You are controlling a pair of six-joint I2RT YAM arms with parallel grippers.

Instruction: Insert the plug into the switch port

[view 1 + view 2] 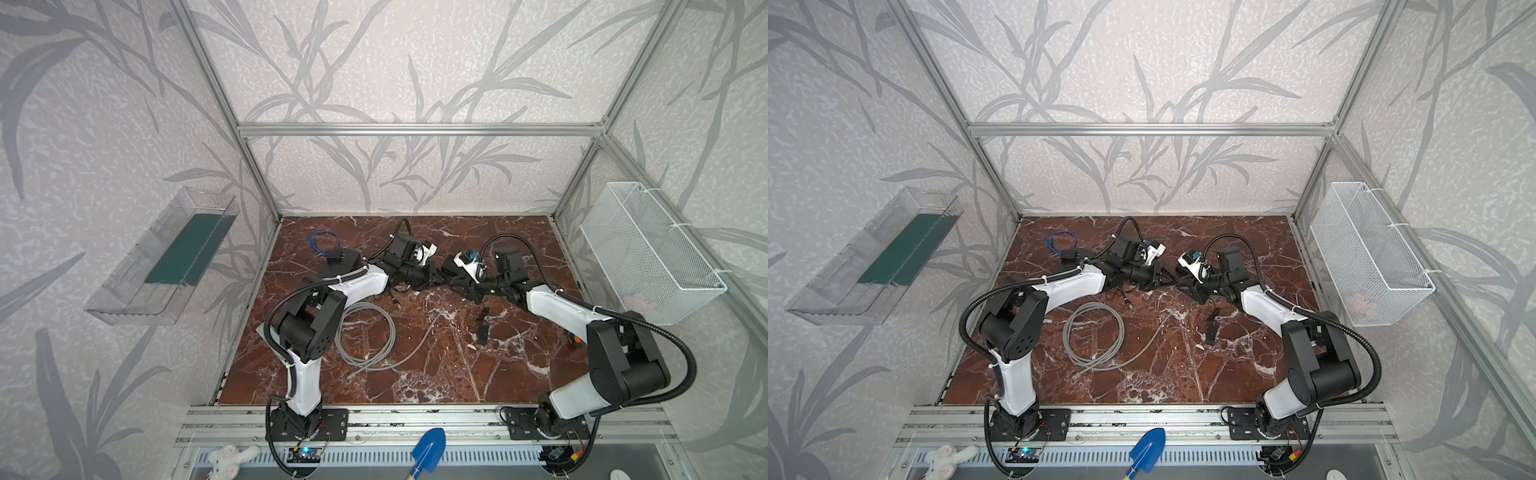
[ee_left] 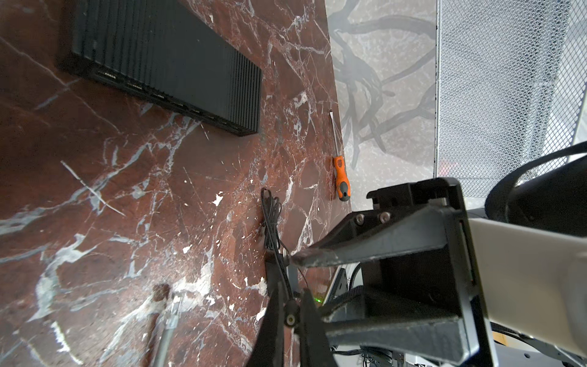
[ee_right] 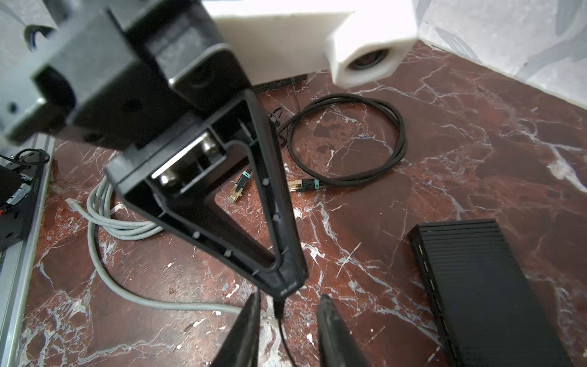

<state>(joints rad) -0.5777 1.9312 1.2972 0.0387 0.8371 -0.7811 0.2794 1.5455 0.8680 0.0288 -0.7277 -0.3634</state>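
Grey cable coil (image 3: pixel 98 213), orange screwdriver (image 2: pixel 342 181), blue shovel (image 1: pixel 430 451), white mesh basket (image 1: pixel 648 249).

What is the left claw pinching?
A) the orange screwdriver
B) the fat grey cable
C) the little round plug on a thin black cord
C: the left claw is shut on the plug, while the grey cable and the screwdriver lie untouched.

Nothing legible shows: no text, label or number can be read on the ribbed black oblong switch (image 3: pixel 476 286), the small black round plug (image 2: pixel 289 319), or the orange-and-black screwdriver (image 2: pixel 342 181).
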